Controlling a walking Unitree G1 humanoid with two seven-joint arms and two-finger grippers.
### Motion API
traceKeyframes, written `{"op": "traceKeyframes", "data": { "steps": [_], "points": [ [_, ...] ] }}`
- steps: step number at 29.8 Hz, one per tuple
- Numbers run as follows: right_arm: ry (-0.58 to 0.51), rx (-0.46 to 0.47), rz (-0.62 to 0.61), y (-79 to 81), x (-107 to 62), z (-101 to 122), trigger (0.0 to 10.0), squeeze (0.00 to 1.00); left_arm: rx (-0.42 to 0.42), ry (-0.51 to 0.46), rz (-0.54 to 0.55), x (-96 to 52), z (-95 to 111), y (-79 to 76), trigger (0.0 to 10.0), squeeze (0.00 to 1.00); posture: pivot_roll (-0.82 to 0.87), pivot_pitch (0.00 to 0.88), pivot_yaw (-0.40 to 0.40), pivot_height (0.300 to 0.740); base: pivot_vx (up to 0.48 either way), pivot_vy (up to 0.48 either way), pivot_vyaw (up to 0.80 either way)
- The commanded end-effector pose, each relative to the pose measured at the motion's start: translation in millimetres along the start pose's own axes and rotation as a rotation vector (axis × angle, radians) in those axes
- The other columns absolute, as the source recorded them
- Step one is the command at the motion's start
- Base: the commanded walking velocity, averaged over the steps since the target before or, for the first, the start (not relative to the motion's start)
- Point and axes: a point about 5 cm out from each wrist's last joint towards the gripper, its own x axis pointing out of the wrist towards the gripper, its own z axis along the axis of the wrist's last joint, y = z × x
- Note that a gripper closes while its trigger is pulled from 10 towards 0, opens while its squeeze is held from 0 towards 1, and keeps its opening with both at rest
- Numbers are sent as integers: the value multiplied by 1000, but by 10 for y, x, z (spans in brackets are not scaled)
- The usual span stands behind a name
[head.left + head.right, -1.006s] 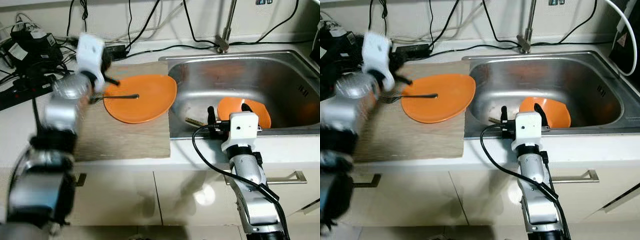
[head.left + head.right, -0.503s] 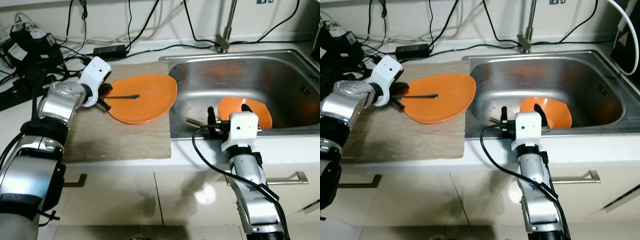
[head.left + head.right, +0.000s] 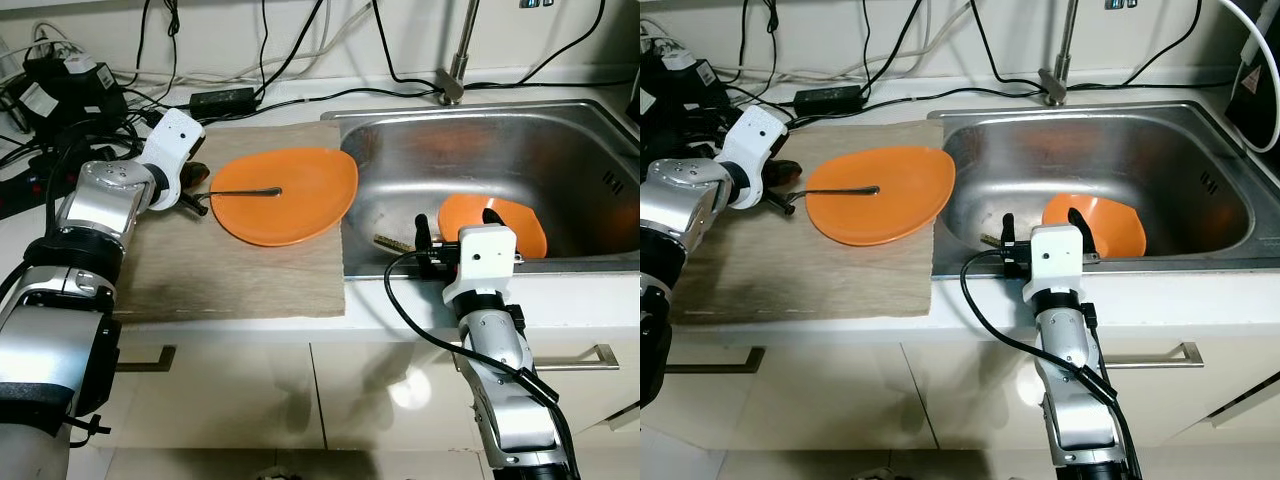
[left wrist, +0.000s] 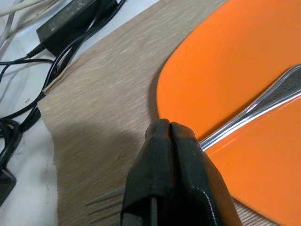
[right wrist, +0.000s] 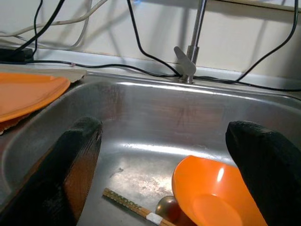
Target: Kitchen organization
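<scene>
An orange plate (image 3: 290, 200) lies on a wooden mat (image 3: 240, 275) left of the sink (image 3: 560, 130). A metal fork (image 3: 245, 191) rests across the plate, its handle on the orange surface and its tines (image 4: 101, 207) off the rim on the mat. My left gripper (image 3: 197, 190) sits at the plate's left rim, fingers (image 4: 162, 141) shut together just over the fork's neck; whether they touch it is unclear. An orange bowl (image 3: 505, 222) lies in the sink. My right gripper (image 5: 164, 174) hovers open at the sink's front edge, facing the bowl (image 5: 211, 197).
A wooden chopstick (image 5: 129, 205) and a small round metal piece (image 5: 165, 205) lie on the sink floor beside the bowl. The faucet (image 3: 455, 60) stands behind the sink. Power adapters and tangled cables (image 3: 70, 90) crowd the back left counter.
My left arm has come down from a raised, blurred pose to the plate's left rim and drawn slightly leftward. Plate, fork, bowl and right arm are unmoved.
</scene>
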Motion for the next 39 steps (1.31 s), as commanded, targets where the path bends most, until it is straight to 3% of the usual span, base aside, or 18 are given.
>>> {"op": "traceKeyframes", "data": {
  "steps": [1,12,25,39],
  "points": [
    [10,1,23,33,2,-6,10000,0,-9,2,40,-59,-53,100,10000,0,-36,0,60,740,0,0,0],
    [8,-1,33,18,10,2,10000,0,34,48,107,-101,-178,196,10000,0,-39,0,49,740,0,0,0],
    [3,-7,27,-15,36,22,10000,0,9,93,44,-4,-339,16,10000,0,-45,0,50,740,0,0,0],
    [-14,-7,24,-89,87,92,10000,0,-50,132,40,18,-505,-43,10000,0,-52,0,38,740,0,0,0]
  ]
}}
